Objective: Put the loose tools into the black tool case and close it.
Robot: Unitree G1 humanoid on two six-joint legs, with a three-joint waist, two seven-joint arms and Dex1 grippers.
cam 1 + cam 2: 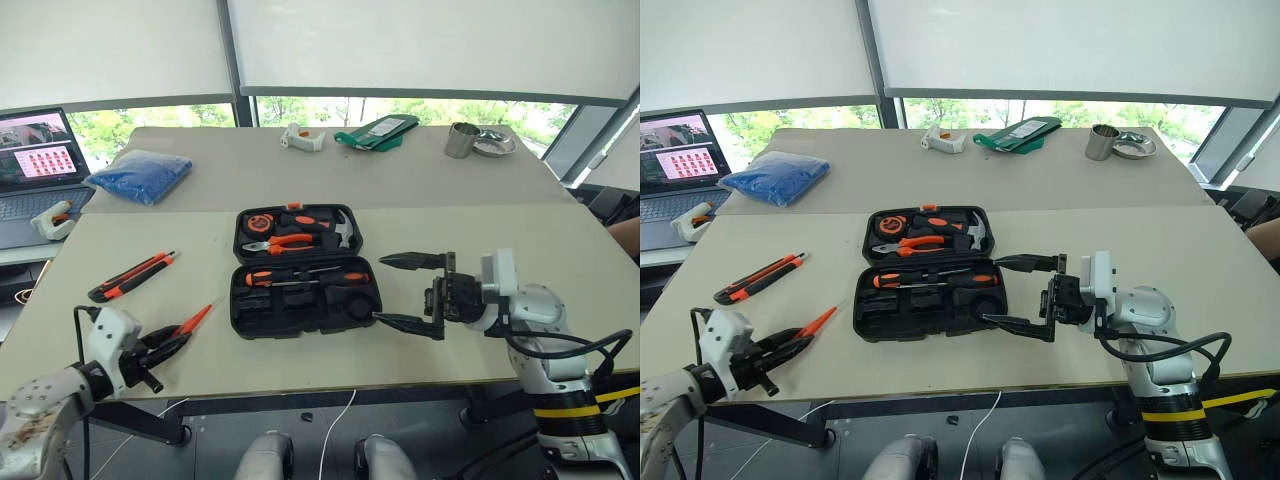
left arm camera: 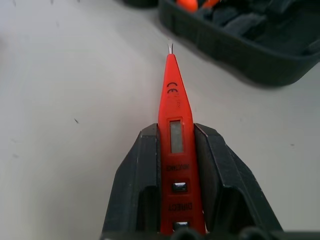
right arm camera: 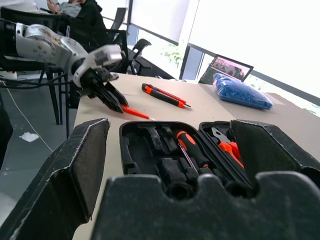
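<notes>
Head views first: the case (image 1: 305, 270) lay open in the middle of the table (image 1: 480, 240), lid back, pliers, hammer and tape measure in the lid half, two screwdrivers (image 1: 308, 277) already bedded in the near half. Left of it, well apart, the knife (image 1: 132, 276) lay loose on the table. Down at the near left edge the left gripper (image 1: 170, 340) had the tester pen (image 1: 192, 320) pinched by its butt, tip aimed toward the case, a hold that would let it be slid tip-first into a slot. On the other side the right gripper (image 1: 410, 292) hung just beside the case's right end, jaws spread wide and holding nothing, one finger near the corner, probably placed to steady the case or wait for the lid.

Left wrist view: the pen (image 2: 172, 130) ran straight up between the two fingers (image 2: 137, 185), squeezed flat on both sides, its metal tip pointing at the case wall (image 2: 235, 55) and clear of it.

Right wrist view: the wide-open jaws framed the case (image 3: 175, 150), screwdrivers and pliers lined up inside, with the left gripper (image 3: 111, 100) beyond carrying the pen (image 3: 134, 112), the knife (image 3: 165, 95) behind it. By my reading, pen and knife remained to stow.
</notes>
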